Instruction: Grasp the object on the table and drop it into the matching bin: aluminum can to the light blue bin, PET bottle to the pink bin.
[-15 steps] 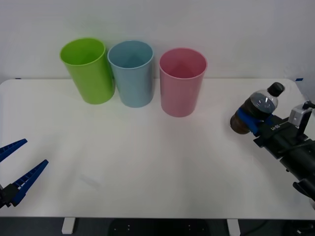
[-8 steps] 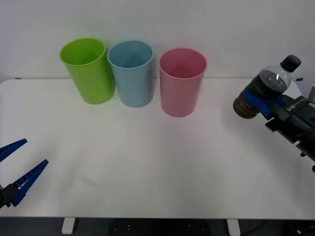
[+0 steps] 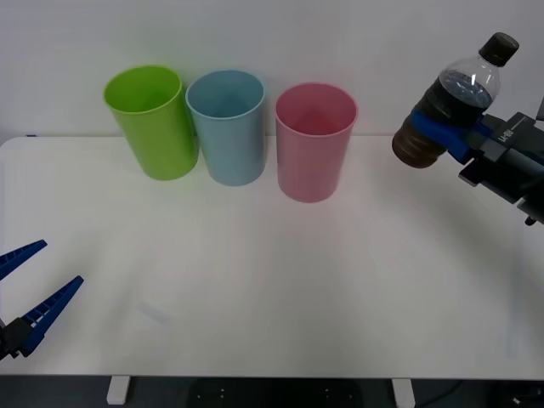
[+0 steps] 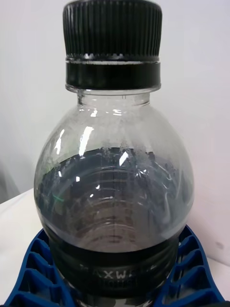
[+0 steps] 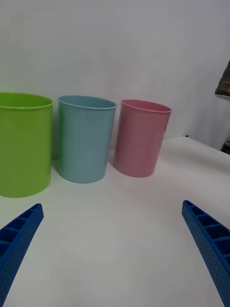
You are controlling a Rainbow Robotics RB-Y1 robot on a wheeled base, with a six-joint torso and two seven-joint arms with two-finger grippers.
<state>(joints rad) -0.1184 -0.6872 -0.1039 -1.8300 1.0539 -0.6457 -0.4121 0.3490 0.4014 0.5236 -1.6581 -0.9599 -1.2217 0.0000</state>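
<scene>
My right gripper (image 3: 444, 127) is shut on the PET bottle (image 3: 448, 100), a small clear bottle with dark contents and a black cap, held tilted in the air at the far right, well above the table (image 3: 272, 280). Close up, the bottle (image 4: 115, 192) sits between the blue ribbed fingers (image 4: 33, 273). The pink bin (image 3: 314, 141) stands to the bottle's left, with the light blue bin (image 3: 227, 127) beside it. Both the pink bin (image 5: 141, 138) and the light blue bin (image 5: 85, 139) also appear in the left wrist view. My left gripper (image 3: 25, 293) rests open at the near left edge.
A lime green bin (image 3: 153, 121) stands left of the light blue one, the three in a row along the table's far edge before a white wall. The white tabletop stretches bare in front of the bins.
My right gripper has lifted the bottle upward to above the height of the bins' rims. The left arm has not moved.
</scene>
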